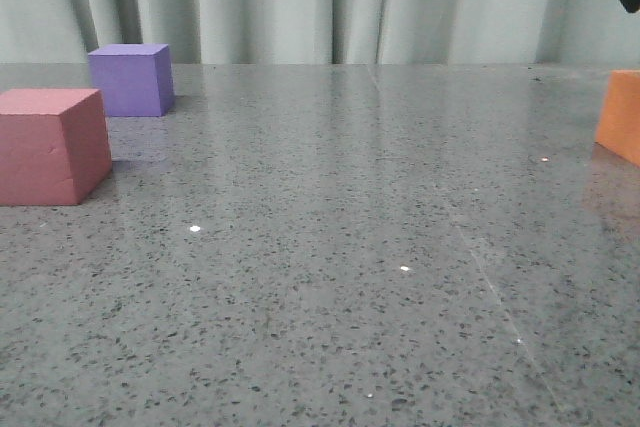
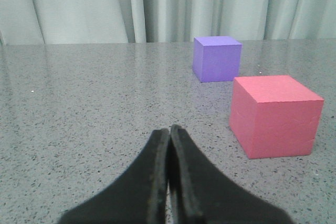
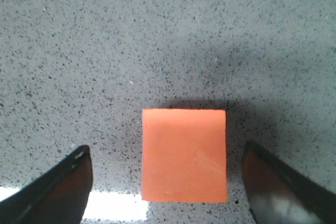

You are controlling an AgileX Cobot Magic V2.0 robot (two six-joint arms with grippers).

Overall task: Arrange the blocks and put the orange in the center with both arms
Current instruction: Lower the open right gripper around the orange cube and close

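Below right gripper (image 3: 167, 182) — orange cube (image 3: 184, 155), seemingly smooth-topped, between spread jaws.

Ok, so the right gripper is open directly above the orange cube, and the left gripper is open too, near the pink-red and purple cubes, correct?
Not quite: the left gripper is shut, its fingers pressed together with nothing between them, as the left wrist view shows. The rest holds: the right gripper is open above the orange cube, and the pink-red cube and purple cube sit ahead of the left gripper.
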